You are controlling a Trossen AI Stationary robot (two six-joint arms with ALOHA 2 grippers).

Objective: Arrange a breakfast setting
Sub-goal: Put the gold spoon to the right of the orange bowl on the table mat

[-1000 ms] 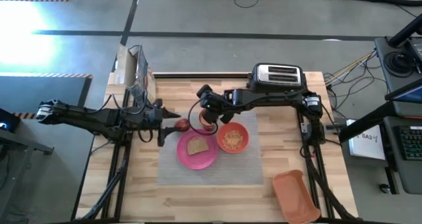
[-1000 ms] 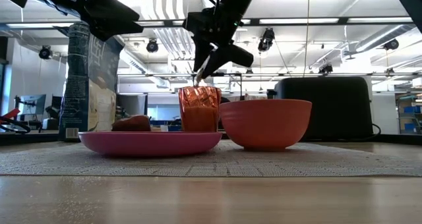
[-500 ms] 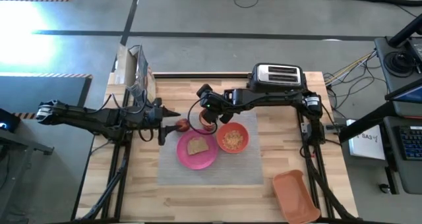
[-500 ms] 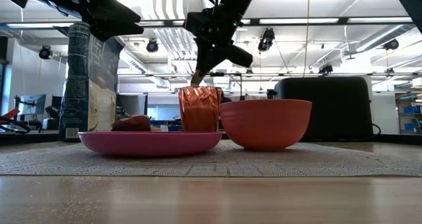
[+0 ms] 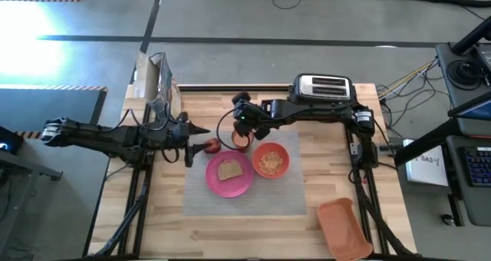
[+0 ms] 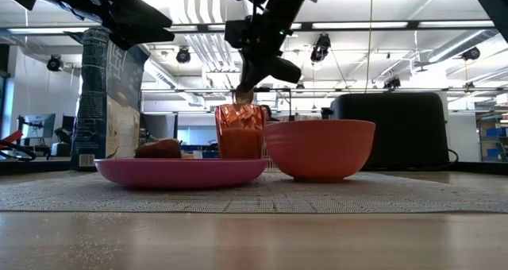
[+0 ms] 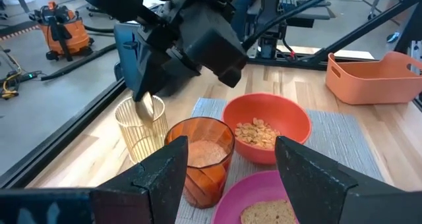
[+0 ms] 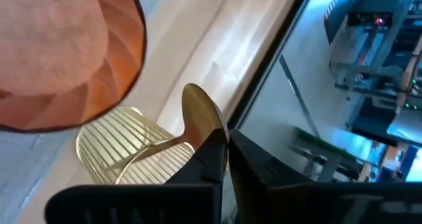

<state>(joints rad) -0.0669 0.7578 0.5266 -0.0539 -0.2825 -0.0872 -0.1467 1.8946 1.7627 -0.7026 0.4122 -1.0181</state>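
Observation:
My right gripper (image 5: 242,120) is shut on a gold spoon (image 7: 146,106) above a clear ribbed glass (image 7: 140,133), which stands on the table just past the middle of the grey placemat's far edge. The translucent orange cup (image 5: 242,141) stands next to the glass on the placemat. The pink plate (image 5: 230,186) carries toast (image 5: 229,170) and stands beside the orange bowl (image 5: 270,160). A red apple (image 5: 212,146) lies left of the plate. My left gripper (image 5: 198,130) is open and empty, above the table left of the apple. My right gripper pinches the spoon's bowl end between its two fingers, with the handle running down into the glass. The fingers slant down from above. The spoon still stands in the glass, its handle end down; whether it touches the rim, I cannot tell.
The black-and-silver toaster (image 5: 323,87) stands at the far edge. A rectangular orange tray (image 5: 345,229) sits at the near right corner. A tall carton (image 6: 107,103) stands at the far left corner. The bowl holds cereal (image 7: 257,130).
My right gripper has gone a little toward the table's far edge, from over the orange cup to over the glass. It has just shut on the spoon.

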